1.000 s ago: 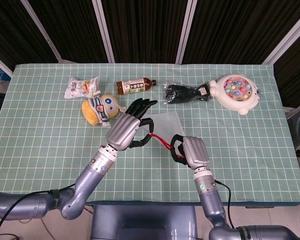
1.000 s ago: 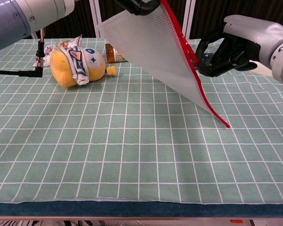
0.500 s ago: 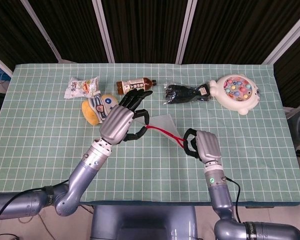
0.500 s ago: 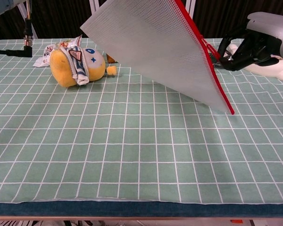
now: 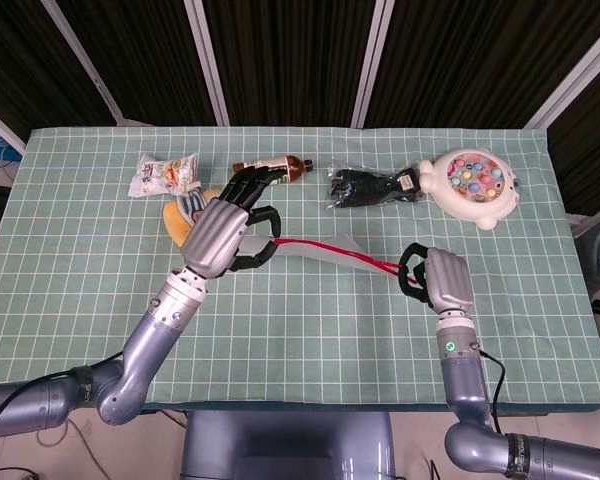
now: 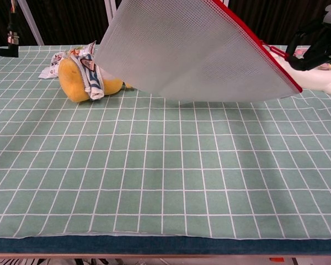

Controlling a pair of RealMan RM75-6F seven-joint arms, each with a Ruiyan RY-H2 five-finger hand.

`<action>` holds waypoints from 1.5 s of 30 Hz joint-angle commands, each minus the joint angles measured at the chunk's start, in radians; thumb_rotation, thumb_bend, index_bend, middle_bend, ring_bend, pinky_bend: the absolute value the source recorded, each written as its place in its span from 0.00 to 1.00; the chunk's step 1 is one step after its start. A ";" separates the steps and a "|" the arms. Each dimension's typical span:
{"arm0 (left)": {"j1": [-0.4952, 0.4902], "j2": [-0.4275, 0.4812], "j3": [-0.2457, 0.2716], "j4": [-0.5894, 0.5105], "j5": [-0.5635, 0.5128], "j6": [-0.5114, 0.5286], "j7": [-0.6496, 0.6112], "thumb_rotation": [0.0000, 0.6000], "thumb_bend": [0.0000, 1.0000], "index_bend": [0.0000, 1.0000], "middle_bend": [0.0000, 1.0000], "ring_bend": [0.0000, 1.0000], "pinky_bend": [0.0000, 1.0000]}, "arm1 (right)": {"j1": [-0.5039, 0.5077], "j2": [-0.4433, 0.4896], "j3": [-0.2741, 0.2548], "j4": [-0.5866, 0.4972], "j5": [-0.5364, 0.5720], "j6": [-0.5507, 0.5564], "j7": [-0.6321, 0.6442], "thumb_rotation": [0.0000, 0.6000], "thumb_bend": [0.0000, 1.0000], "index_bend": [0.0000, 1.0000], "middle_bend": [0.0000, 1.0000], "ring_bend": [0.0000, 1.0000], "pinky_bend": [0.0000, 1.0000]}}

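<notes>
A white mesh pouch (image 6: 198,49) with a red zipper edge (image 5: 325,250) hangs stretched above the table between both hands. My left hand (image 5: 223,225) grips its left end, just in front of a yellow plush toy (image 6: 85,77). My right hand (image 5: 438,279) pinches the zipper's right end; in the chest view only its dark fingers (image 6: 314,47) show at the right edge. In the chest view the pouch spreads wide and hides the bottle and much of the table's back.
Along the back lie a snack packet (image 5: 164,173), a brown bottle (image 5: 272,170), a black glove-like bundle (image 5: 372,185) and a white round toy with coloured pieces (image 5: 473,184). The green gridded cloth (image 6: 165,182) covers the table.
Both hands moved apart: the left hand went left and back over the plush toy, the right hand went right. The pouch stretched out wider and flatter between them.
</notes>
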 commanded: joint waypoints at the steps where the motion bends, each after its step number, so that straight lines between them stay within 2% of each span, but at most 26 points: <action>1: 0.004 0.006 0.001 0.007 0.000 0.000 -0.008 1.00 0.40 0.62 0.08 0.00 0.00 | -0.003 0.009 0.007 0.005 0.005 0.000 0.008 1.00 0.59 0.74 1.00 1.00 1.00; 19: 0.025 0.062 -0.006 0.045 -0.002 0.007 -0.052 1.00 0.40 0.62 0.09 0.00 0.00 | -0.014 0.054 0.038 0.061 0.043 -0.012 0.044 1.00 0.60 0.75 1.00 1.00 1.00; 41: 0.024 0.064 -0.001 0.066 -0.028 0.007 -0.052 1.00 0.39 0.62 0.08 0.00 0.00 | -0.018 0.076 0.051 0.091 0.067 0.003 0.050 1.00 0.60 0.75 1.00 1.00 1.00; 45: 0.022 0.063 0.003 0.060 -0.027 0.004 -0.049 1.00 0.37 0.61 0.08 0.00 0.00 | -0.017 0.077 0.050 0.088 0.067 0.002 0.050 1.00 0.60 0.75 1.00 1.00 1.00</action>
